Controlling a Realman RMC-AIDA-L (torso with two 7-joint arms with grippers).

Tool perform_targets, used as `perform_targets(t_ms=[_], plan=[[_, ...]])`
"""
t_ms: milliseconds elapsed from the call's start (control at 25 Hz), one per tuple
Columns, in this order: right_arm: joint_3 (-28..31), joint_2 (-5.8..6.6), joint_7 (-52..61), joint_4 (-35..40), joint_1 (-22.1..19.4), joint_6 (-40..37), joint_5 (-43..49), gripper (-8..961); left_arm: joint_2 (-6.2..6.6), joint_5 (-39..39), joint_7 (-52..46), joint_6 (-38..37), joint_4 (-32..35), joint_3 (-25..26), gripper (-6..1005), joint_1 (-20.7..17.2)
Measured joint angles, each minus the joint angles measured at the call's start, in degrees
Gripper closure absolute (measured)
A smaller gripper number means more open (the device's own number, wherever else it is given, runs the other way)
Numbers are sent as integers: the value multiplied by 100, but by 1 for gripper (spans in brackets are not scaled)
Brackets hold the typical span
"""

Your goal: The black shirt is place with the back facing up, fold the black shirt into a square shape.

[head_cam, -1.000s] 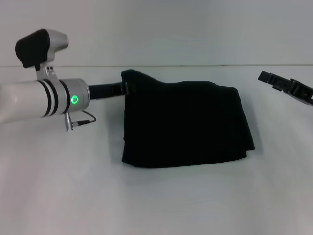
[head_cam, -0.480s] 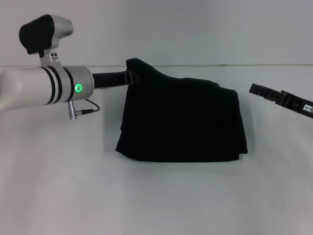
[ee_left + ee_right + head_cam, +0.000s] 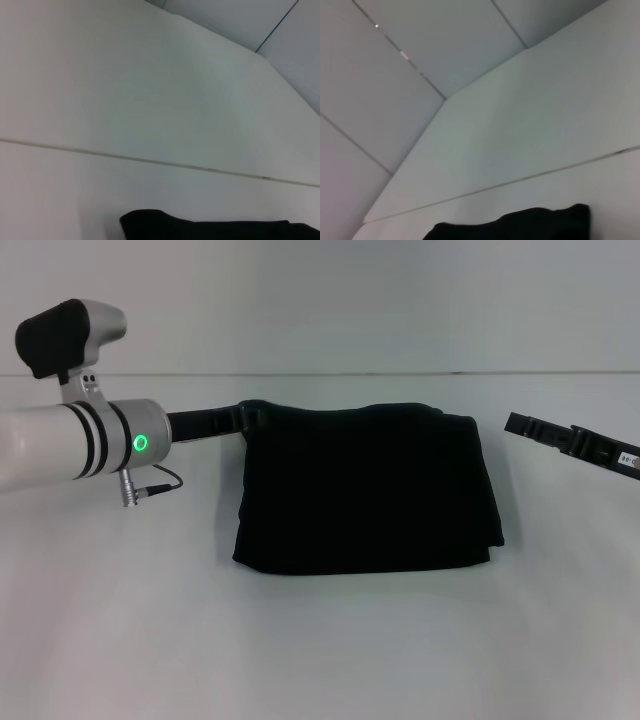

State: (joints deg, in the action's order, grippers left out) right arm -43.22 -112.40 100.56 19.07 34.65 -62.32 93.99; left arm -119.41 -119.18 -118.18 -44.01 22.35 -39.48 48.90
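The black shirt (image 3: 368, 487) is lying folded into a rough square in the middle of the white table (image 3: 320, 640). The left gripper (image 3: 252, 419) is touching its far left corner; it is clamping the cloth. The right gripper (image 3: 522, 424) is hovering just beside the shirt's right edge, empty, whether it is open or closed unclear.

Matt black cloth shirt (image 3: 368, 488), smooth matt white table (image 3: 320, 640)
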Motion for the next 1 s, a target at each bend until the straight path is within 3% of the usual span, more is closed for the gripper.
perform_targets(t_ms=[200,440,560,720,920,1000], plan=[[-52,146,6,201,-7,-488,110,144,43,-36,0,-557,503,-19,744,-289],[-15,346,5,761,-56,-1412,148,144,-3,317,113,-2895,1928,37,507,-876],[-35,436,108,1023,23,-1639,347,144,-1,620,435,-3821,2152,177,371,-988],[-37,410,476,1496,272,-1545,1017,144,98,731,1014,-4452,1996,386,240,-848],[-49,276,641,1673,767,-1249,2051,132,124,424,1259,-4244,1909,-29,98,-656],[-59,188,621,1742,910,-1203,2457,135,108,361,1363,-4145,1909,-179,91,-632]])
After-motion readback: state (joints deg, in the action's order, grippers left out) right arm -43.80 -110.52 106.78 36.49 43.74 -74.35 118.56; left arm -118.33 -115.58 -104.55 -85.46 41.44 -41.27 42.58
